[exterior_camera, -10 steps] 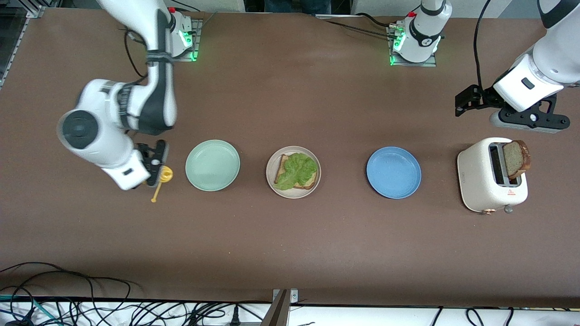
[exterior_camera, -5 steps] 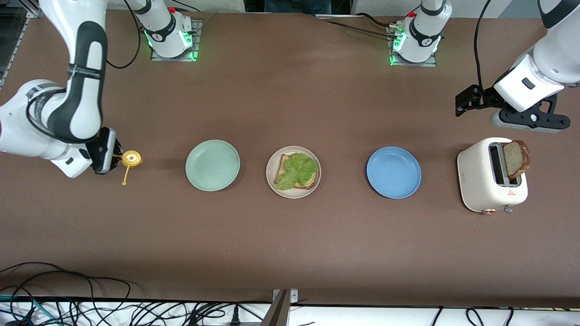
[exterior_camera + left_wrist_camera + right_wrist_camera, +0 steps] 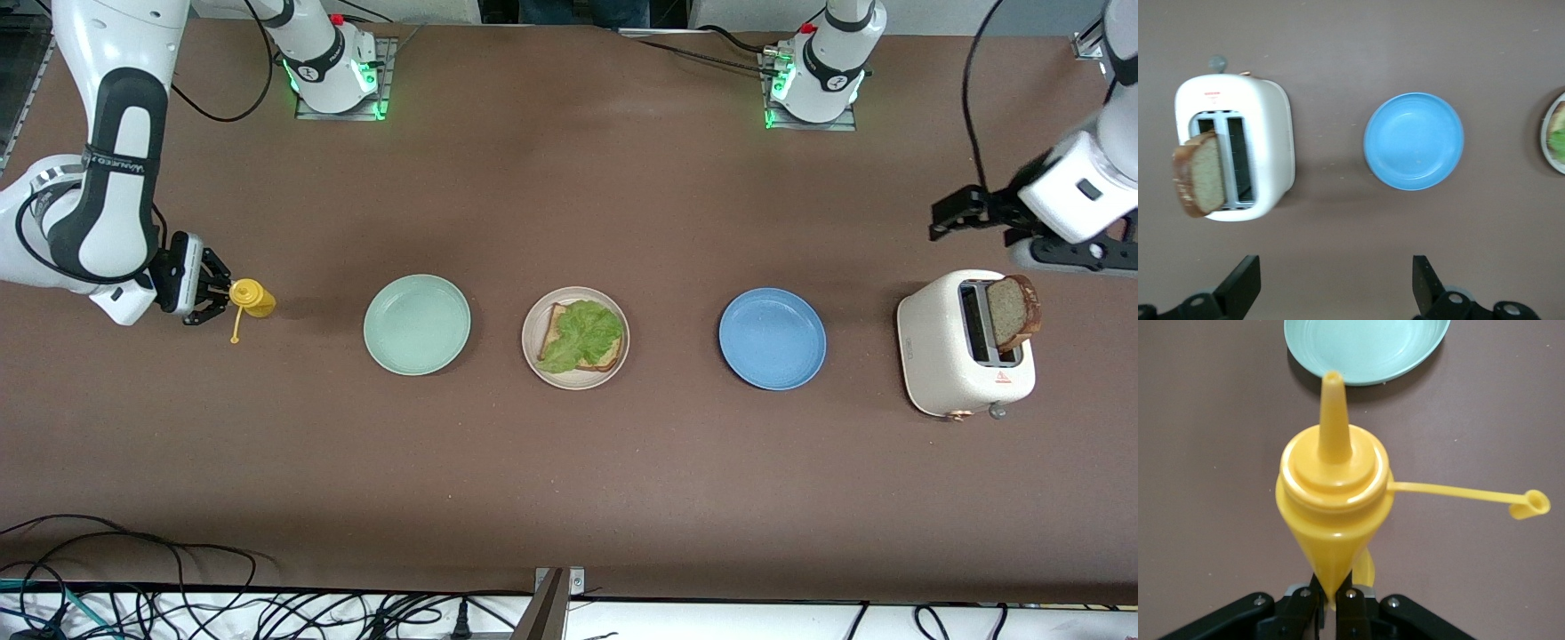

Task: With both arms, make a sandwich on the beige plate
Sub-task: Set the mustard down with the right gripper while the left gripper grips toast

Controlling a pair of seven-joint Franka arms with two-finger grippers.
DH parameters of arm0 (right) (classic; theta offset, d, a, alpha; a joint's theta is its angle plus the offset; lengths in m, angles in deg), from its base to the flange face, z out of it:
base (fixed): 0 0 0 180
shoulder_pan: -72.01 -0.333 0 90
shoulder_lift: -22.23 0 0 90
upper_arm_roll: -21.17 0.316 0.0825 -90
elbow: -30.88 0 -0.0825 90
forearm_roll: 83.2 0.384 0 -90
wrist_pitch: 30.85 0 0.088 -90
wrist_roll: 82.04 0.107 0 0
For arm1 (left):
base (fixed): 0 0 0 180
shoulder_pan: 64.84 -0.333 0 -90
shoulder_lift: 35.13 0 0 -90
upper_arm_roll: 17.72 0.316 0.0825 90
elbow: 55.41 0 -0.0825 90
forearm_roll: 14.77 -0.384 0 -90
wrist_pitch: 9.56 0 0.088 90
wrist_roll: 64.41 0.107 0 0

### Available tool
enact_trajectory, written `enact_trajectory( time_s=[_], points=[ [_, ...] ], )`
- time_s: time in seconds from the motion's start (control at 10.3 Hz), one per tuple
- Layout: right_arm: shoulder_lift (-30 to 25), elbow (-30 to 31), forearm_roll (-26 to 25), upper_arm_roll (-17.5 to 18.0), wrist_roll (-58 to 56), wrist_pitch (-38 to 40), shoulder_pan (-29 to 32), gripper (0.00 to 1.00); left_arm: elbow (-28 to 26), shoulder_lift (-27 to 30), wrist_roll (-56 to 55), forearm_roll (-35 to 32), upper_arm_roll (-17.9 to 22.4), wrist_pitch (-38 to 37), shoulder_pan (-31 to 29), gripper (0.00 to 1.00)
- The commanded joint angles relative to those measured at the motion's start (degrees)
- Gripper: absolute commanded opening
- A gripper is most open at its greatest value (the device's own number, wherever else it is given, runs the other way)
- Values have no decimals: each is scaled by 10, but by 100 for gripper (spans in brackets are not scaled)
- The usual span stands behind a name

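Note:
The beige plate sits mid-table with a bread slice and a green lettuce leaf on top; its edge shows in the left wrist view. A second bread slice stands up out of the white toaster, also in the left wrist view. My left gripper is open and empty above the table beside the toaster. My right gripper is shut on a yellow squeeze bottle at the right arm's end of the table. The bottle is held roughly upright, its nozzle up.
A mint-green plate lies between the bottle and the beige plate; a blue plate lies between the beige plate and the toaster. The bottle's open cap hangs on a tether. Cables lie along the table's near edge.
My right arm has carried the yellow bottle away from the mint plate toward its end of the table and turned it a little. My left gripper has shifted slightly toward the table's end.

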Motion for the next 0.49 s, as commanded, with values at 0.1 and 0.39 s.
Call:
enact_trajectory(
  time_s=[0.1,0.39],
  points=[
    [22,5,51,17,-77,3,34,0,19,-58,110,-57,-5,58,-79,100],
    [33,3,75,57,-105,4,81,0,18,-120,119,-89,-5,123,-108,100]
  ],
)
